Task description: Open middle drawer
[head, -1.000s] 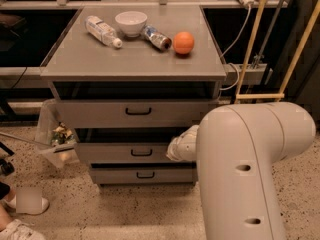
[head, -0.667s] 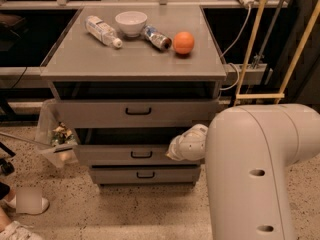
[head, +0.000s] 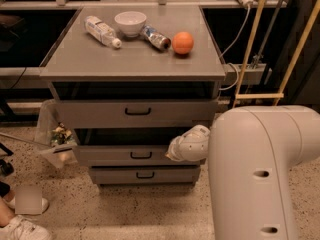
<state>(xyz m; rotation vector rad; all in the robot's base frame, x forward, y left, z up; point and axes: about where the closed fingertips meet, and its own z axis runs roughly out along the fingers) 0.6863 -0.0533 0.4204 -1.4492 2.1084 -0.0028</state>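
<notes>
The grey cabinet [head: 135, 64] has three drawers alike. The middle drawer [head: 107, 155] has a small black bar handle [head: 141, 155] centred on its front, and a dark gap shows above its front panel. The topmost drawer [head: 95, 115] is above it and the lowest drawer [head: 115, 175] below. My gripper [head: 186, 145] is the white end of the arm, at the right end of the middle drawer's front, right of the handle. My large white arm [head: 260, 174] fills the lower right and hides the cabinet's right side.
On the cabinet top lie a plastic bottle [head: 101, 31], a white bowl [head: 130, 22], a can [head: 155, 38] and an orange [head: 182, 42]. A bin of litter [head: 57, 136] stands at the cabinet's left. A person's shoe [head: 22, 228] is at bottom left. Yellow poles [head: 250, 44] and cables stand at right.
My white arm has shifted to the right in the view. The gripper has stayed at the right end of the middle drawer's front. The drawer front has come out a little further.
</notes>
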